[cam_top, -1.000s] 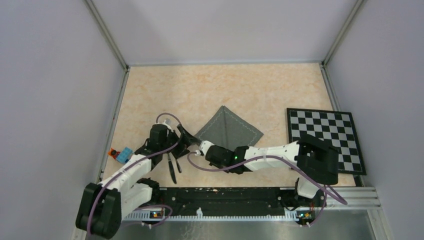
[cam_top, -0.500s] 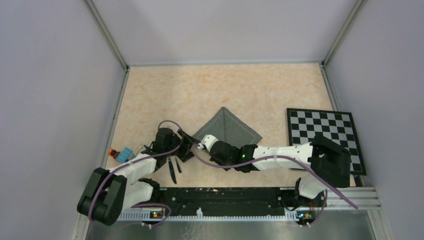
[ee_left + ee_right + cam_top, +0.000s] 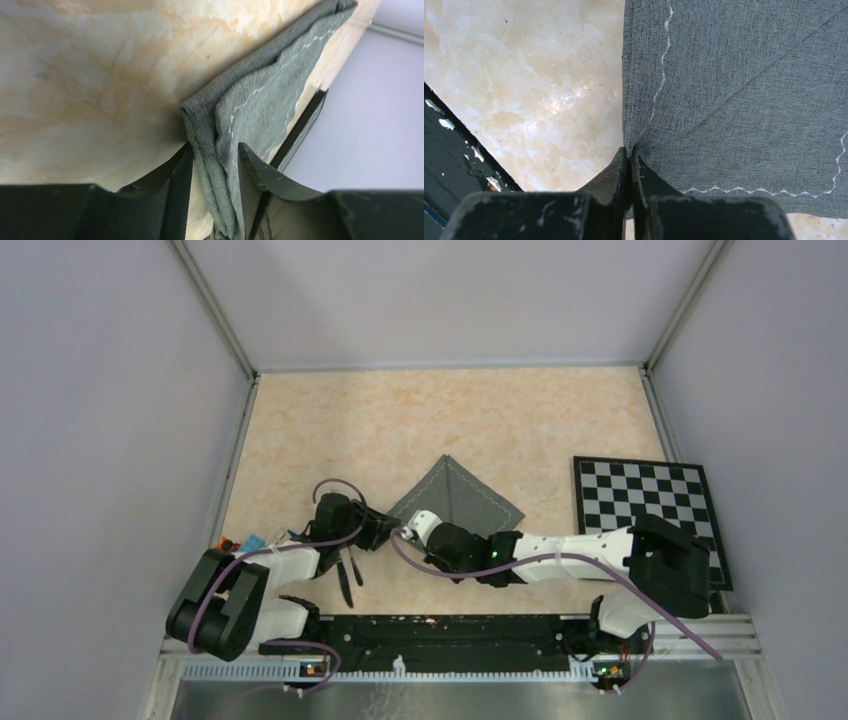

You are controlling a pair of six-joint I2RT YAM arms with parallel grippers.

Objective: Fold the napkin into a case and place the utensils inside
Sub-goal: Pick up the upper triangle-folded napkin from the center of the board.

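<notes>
The dark grey napkin [image 3: 457, 496] lies folded into a pointed shape on the marbled table, its stitched hem showing [image 3: 734, 75]. My right gripper [image 3: 408, 529] is shut on the napkin's near-left corner, its fingertips pinched together on the cloth [image 3: 629, 152]. My left gripper [image 3: 380, 531] straddles the layered folded edge [image 3: 210, 130] beside it. Its jaws stand apart, the cloth touching one finger [image 3: 250, 165] with a sliver of table showing by the other. The utensils [image 3: 347, 575] lie as two slim dark shapes under the left arm, near the front edge.
A black-and-white checkered board [image 3: 650, 515] lies at the right. A small orange and blue object [image 3: 243, 543] sits by the left wall. A black rail [image 3: 450, 630] runs along the near edge, and walls close in the table on three sides.
My left gripper has lowered to the napkin and narrowed its jaws around the folded edge. The right gripper stayed shut on the cloth and shifted slightly.
</notes>
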